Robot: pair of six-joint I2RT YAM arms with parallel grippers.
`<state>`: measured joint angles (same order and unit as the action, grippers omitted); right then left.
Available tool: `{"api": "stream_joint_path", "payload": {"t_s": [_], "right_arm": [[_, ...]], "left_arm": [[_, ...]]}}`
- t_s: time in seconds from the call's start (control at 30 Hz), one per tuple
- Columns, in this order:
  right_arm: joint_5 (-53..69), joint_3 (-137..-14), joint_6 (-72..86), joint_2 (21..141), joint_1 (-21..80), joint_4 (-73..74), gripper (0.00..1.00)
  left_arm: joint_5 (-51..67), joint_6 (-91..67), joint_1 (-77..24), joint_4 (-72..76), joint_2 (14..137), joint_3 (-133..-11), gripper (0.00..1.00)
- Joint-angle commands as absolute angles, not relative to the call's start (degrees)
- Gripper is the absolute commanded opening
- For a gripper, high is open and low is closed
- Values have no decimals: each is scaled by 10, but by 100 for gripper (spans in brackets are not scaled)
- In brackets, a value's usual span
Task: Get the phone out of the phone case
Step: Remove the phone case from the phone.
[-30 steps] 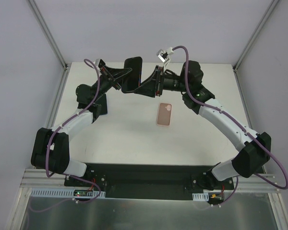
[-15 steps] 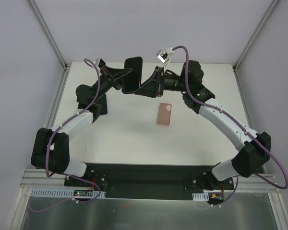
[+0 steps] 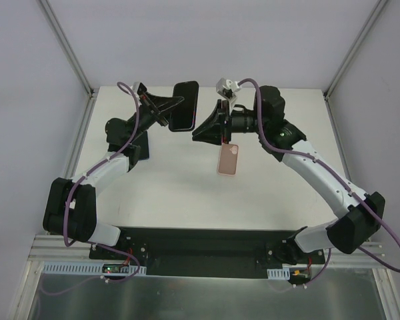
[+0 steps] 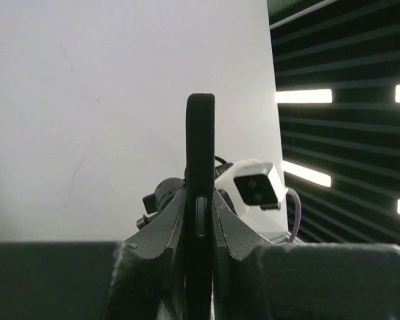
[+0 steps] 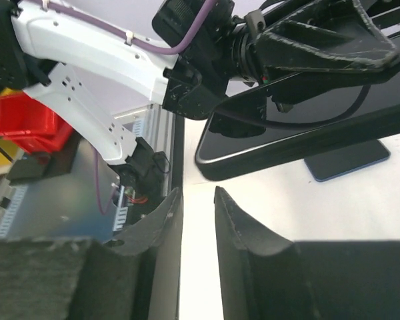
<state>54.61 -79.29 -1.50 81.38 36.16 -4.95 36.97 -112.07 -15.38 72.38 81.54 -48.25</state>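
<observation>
Case [image 3: 228,160] lying flat on the table [image 3: 167,190], nearest of the task's things, long axis running near to far, round cutout [image 3: 233,152] at the far end, with no phone in it.

Hanging just past that far end and pointing left, right gripper [image 3: 196,134], fingers [image 5: 160,220] standing a little apart. Holding nothing, only white tabletop showing in the gap.

Riding in the air farther back, phone [image 3: 185,105], clear of the table and well apart from the case, clamped by the left gripper [image 3: 175,111]. Turning a broad, dark glossy face to the top camera, long axis running near to far there, far end leaning slightly right. Appearing edge-on from the left wrist, side button [image 4: 200,217] sitting between the two fingers pressing on its faces.

Spreading white and matte under everything, the table. Closing it in on three sides, pale walls [image 3: 207,40], with metal posts [image 3: 68,48] slanting up at the far corners.

Differing from a second ago: right gripper then pressing against the phone's right edge, now drawn off toward the near side and apart from it. Phone standing a touch straighter in the same grip. Case lying where it lay.
</observation>
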Motion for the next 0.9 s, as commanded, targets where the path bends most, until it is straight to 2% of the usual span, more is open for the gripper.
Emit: {"api": "stream_joint_path", "payload": {"t_s": [0.0,0.17,0.2,0.23,0.33,0.4,0.53,0.77,0.87], "right_arm": [[568,-811,-131,780,366,-11,1],[564,-823,-127,786,365,-3,1],[560,-827,-114,788,365,-3,5],[557,-834,-87,792,362,-3,14],[552,-856,-31,812,356,11,51],[561,-851,23,820,356,-1,55],[573,-814,126,815,356,-133,62],[569,-850,160,849,358,-142,62],[570,-859,177,864,360,-152,59]], "left_arm": [[343,-1300,-149,887,785,-504,0],[348,-1292,-149,878,777,-496,0],[348,-1291,-149,879,776,-496,0],[348,-1290,-149,878,777,-497,0],[349,-1288,-149,879,778,-497,0],[351,-1287,-149,881,778,-501,0],[353,-1285,-149,882,780,-501,0],[355,-1283,-149,882,779,-498,0],[354,-1282,-149,882,778,-494,0]]}}
